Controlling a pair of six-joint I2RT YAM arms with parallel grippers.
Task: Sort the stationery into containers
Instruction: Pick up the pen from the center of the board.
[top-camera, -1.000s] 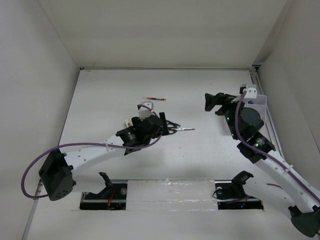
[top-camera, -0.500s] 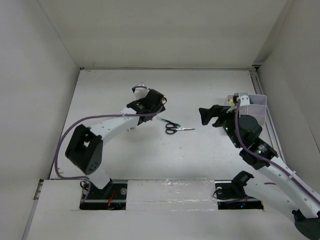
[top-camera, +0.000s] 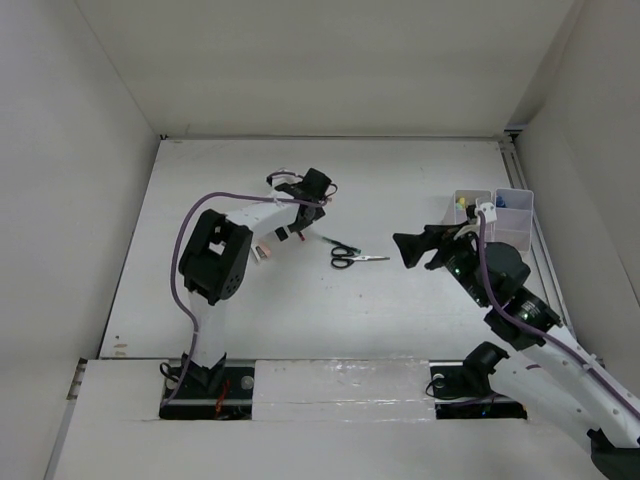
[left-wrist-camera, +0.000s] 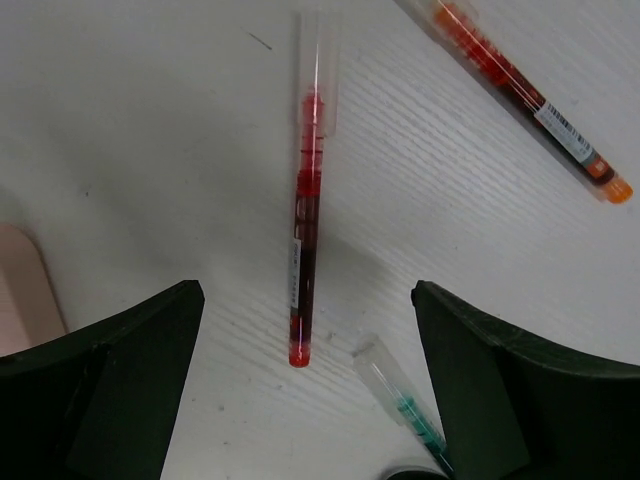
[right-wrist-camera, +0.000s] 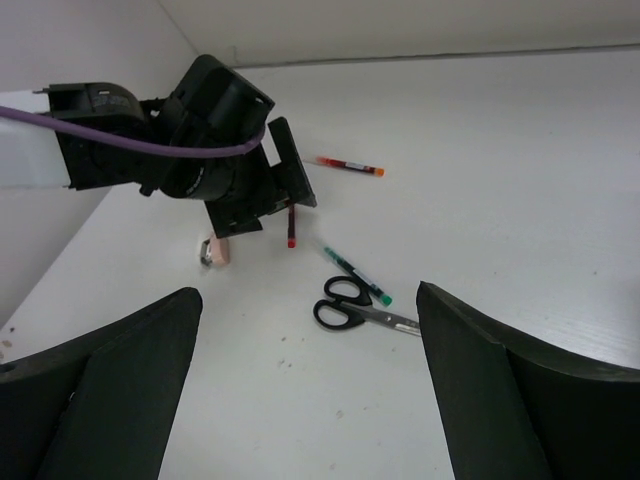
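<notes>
Nearest to you, the black-handled scissors (top-camera: 349, 259) lie flat on the white table (top-camera: 234, 324), with the blades together and pointing to the right. The right gripper (right-wrist-camera: 308, 292) hovers to the right of them, above the table. Its jaws are spread wide and it grasps nothing.

At about the same depth on the left side, the pink eraser (right-wrist-camera: 216, 250) lies on the table close beside the left arm. A little farther, the green pen (right-wrist-camera: 356, 275) lies at a slant, and one end of it comes just beside the scissors' handles.

Farther again, at the right edge, you find the containers (top-camera: 518, 228). They are white open bins joined side by side. Some coloured items (top-camera: 462, 204) are inside, but they are too small to name.

Beyond the green pen, the left gripper (left-wrist-camera: 305, 292) points down over the red pen (left-wrist-camera: 306, 230). Its jaws are released. The pen lies on the table in the gap between the two fingers (left-wrist-camera: 120, 370), and neither finger touches it. Farthest from you, the orange-ended pen (left-wrist-camera: 520, 95) lies apart from the red pen.
</notes>
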